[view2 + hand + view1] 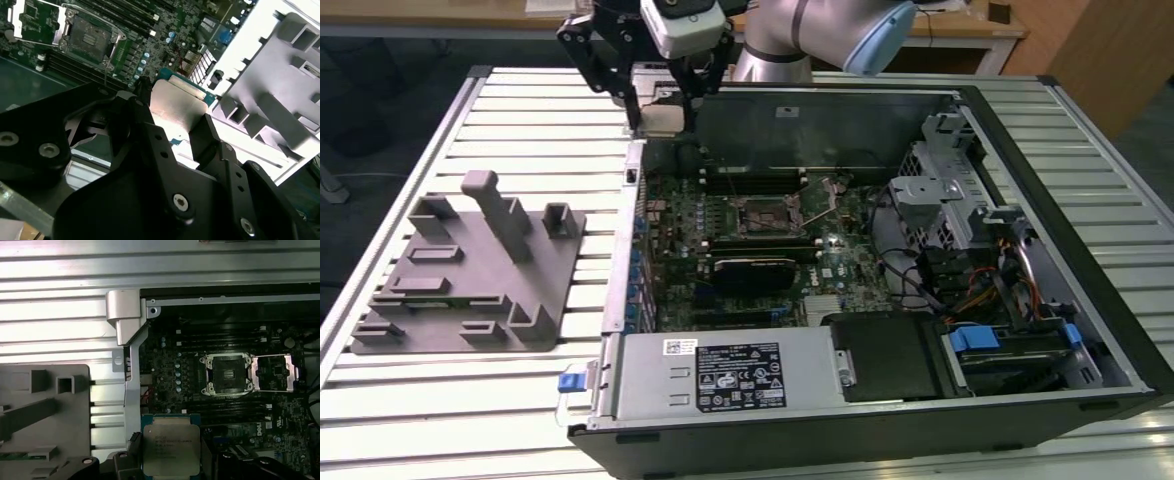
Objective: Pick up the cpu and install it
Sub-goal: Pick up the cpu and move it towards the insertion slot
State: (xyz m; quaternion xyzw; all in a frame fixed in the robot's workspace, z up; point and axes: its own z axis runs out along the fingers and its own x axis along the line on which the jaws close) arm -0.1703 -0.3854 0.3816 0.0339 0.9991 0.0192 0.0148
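My gripper [663, 112] hangs above the far left corner of the open computer case [1067, 120] as the exterior view shows it, shut on the cpu [663, 121]. In both wrist views the cpu [176, 102] [170, 447] is a flat silver square with a thin green edge, clamped between the black fingers [150, 125]. The open cpu socket [761, 215] [225, 375] lies on the motherboard, its metal lid [272, 372] swung aside. The cpu is well above the board and off to the side of the socket [90, 37].
A grey fixture [467, 265] [40, 410] sits on the slatted table [440, 410] at the exterior view's left of the case. Inside the case are memory sticks [754, 180], a power supply [720, 375], drive cages [947, 190] and cables.
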